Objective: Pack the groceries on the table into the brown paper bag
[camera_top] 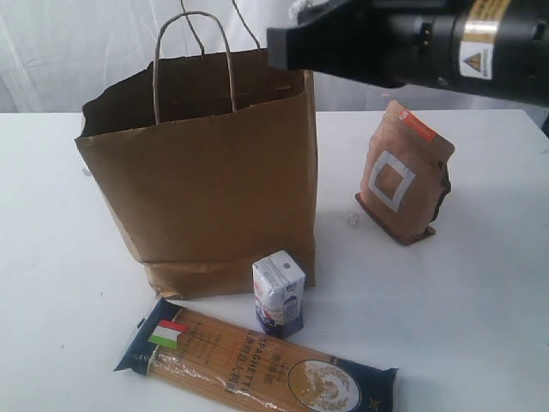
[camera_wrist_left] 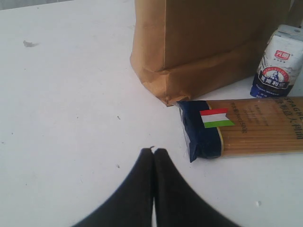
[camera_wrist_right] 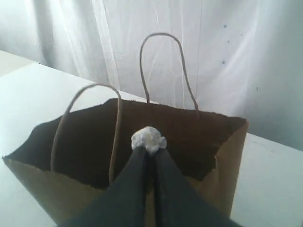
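Nearest us, the long spaghetti packet (camera_top: 257,365) lies flat along the near edge of the table (camera_top: 480,292). The small white-purple carton (camera_top: 278,292) stands upright just behind it, close against the base of the brown paper bag (camera_top: 214,172). The brown pouch (camera_top: 403,176) stands toward the right side of the surface, well apart from the bag.

We judge the bag stands upright with its mouth spread so that goods can be dropped in from above. Its inside is too dark for us to see any contents.

The right gripper (camera_wrist_right: 150,150) hangs over that mouth, its arm reaching in level from the right, just above the rim. Its fingers are pinched together on a small white wad (camera_wrist_right: 148,139); we cannot tell what it is.

The left gripper (camera_wrist_left: 154,152) sits low over bare table near the packet's flagged end, fingers pressed together on nothing, apparently parked clear.
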